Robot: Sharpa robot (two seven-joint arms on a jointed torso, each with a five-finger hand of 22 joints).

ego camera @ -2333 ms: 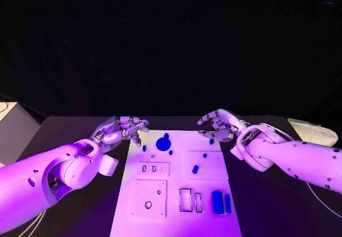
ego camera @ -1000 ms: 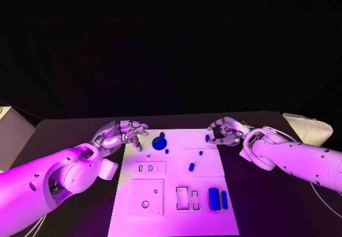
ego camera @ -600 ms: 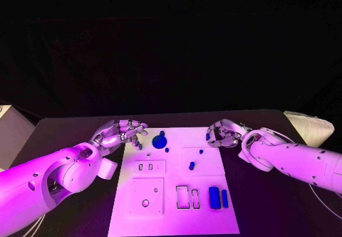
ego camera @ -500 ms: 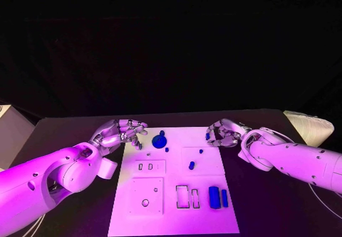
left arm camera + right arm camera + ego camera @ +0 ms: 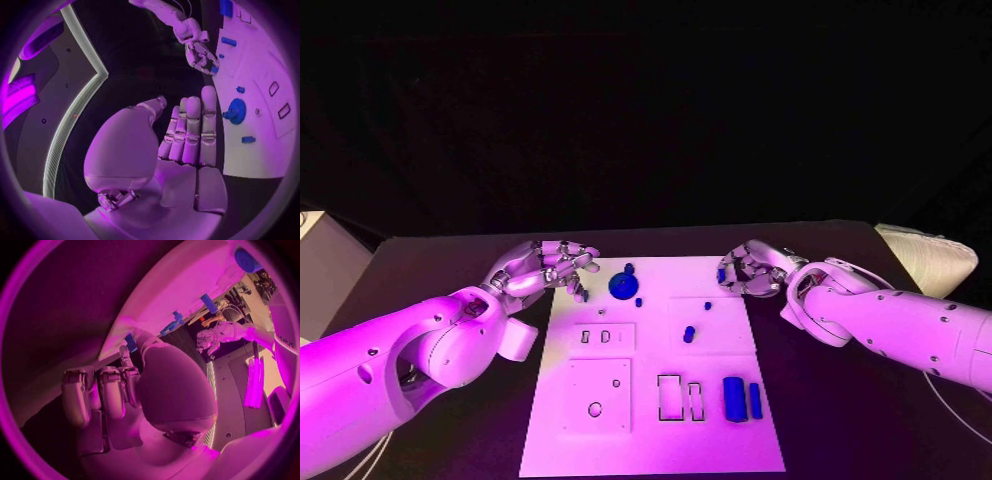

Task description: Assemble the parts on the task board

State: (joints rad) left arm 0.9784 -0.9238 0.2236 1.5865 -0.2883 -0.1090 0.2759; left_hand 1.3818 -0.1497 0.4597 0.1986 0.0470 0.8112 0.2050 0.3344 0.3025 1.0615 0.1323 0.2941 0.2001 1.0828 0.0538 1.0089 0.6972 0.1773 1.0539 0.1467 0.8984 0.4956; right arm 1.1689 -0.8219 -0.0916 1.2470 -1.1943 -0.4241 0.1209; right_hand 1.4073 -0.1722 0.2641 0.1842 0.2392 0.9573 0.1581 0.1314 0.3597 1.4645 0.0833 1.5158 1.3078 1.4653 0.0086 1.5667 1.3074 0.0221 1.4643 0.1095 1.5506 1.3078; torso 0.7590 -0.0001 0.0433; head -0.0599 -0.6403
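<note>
1. The white board (image 5: 653, 440) lies in the middle of the black table (image 5: 430, 255), its long side running from near to far.
2. The left hand (image 5: 548, 267) hovers at the board's far left corner. Its fingers (image 5: 190, 131) are stretched out side by side with the thumb apart, and nothing sits in the palm, so it is partly open and empty.
3. Just right of that hand, a round blue disc (image 5: 623, 287) lies on the far part of the board, with a small blue peg (image 5: 629, 268) just beyond it and another small blue piece (image 5: 639, 301) on its near right side.
4. The right hand (image 5: 751, 271) is at the board's far right edge, fingers curled in. A small blue part (image 5: 721, 275) shows right at its fingertips, and the right wrist view shows blue (image 5: 130, 342) between the thumb and a finger. The hand appears to pinch it.
5. Two more small blue pieces sit in the middle right of the board, one farther (image 5: 707, 306) and one nearer (image 5: 689, 334).
6. Near the right edge, closer to the robot, a thick blue block (image 5: 734, 398) lies beside a thinner blue bar (image 5: 756, 400).
7. Left of these, two empty rectangular slots (image 5: 681, 397) show in the board.
</note>
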